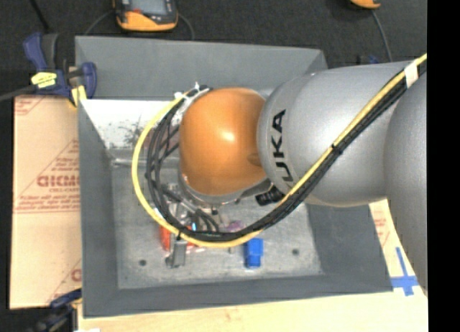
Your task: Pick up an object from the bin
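From my remote seat, L to R: the grey metal bin (97, 201) has its sloped left wall bare, w/ dark scuff specks on the upper-left slope. Next along, a yellow and black cable loop (140, 172) bulges out from the wrist, curving down the left-centre of the frame. Low on the bin floor, lower-left of centre, I see a small red-orange thing (165, 237); its shape is partly hidden by the cables, so I can't tell what kind of thing it is. Just right of it and a bit lower is the gripper (175, 255), a grey tip down at the floor, touching or nearly touching that red-orange thing. I can't tell whether the gripper is spread or pinched, and I can't tell if anything is held in it, since the wrist and cables cover most of it. Above it, the orange cover (219, 144) on the wrist takes up the centre of the frame. Right of the gripper, under the cable, there's a small purplish bit (233, 226), mostly hidden. Further right, lower centre, a blue thing (253, 252) lies on the floor, blocky, apart from the gripper. The silver arm (338, 136) comes in from the right side of the frame, w/ a yellow cable along it.
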Tool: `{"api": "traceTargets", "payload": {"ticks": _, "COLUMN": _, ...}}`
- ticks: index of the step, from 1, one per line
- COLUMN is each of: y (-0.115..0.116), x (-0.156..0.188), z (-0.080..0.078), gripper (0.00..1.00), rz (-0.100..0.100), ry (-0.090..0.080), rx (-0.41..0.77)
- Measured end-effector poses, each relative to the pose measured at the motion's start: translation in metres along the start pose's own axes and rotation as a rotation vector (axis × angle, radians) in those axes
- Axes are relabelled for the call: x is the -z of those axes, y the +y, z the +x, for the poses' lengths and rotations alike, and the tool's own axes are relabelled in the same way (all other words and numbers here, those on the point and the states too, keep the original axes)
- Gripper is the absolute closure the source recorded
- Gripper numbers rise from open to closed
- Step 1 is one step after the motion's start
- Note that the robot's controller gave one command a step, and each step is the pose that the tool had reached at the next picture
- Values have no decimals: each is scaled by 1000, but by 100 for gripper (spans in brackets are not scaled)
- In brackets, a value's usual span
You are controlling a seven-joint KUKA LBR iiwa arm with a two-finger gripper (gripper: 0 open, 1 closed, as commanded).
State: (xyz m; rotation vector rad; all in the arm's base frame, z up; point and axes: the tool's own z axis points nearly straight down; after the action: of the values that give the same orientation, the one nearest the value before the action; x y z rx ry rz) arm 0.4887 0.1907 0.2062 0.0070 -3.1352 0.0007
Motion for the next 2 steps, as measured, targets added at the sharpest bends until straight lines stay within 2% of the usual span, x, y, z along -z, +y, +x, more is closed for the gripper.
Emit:
{"api": "traceTargets", "payload": {"ticks": 1, "y": -54, "x": -72, "z": -11, "gripper": 0, "rz": 3, "ry": -1, "rx": -1}}
{"api": "traceTargets", "payload": {"ticks": 2, "y": -80, "x": -132, "z": -48, "gripper": 0, "rz": 0, "ry": -5, "rx": -150}}
